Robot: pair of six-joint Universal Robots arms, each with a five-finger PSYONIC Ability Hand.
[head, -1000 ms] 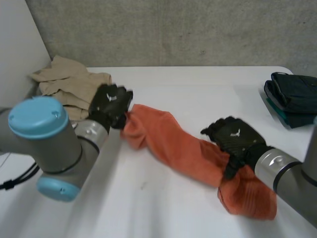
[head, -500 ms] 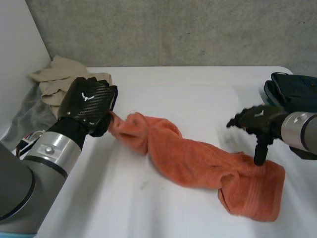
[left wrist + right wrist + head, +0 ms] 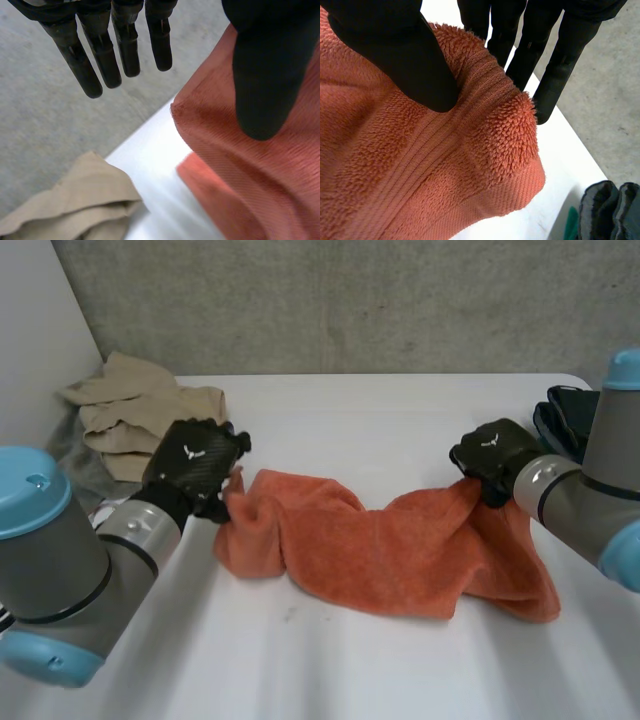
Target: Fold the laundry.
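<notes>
The left robot hand and right robot hand are each pinching an end of the orange towel sagging on the counter, and should be drawing apart evenly to flatten it.

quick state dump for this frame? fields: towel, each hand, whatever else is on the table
orange towel: bunched, unfolded, slung across the middle of the white table between both hands
left hand: pinches the towel end nearest the beige clothes, held just above the table
right hand: thumb and fingers pinch the opposite edge, raised
beige clothes: loose pile, far corner on the left arm's side
dark clothes: folded stack at the table edge beyond the right hand
fold: not yet made
</notes>
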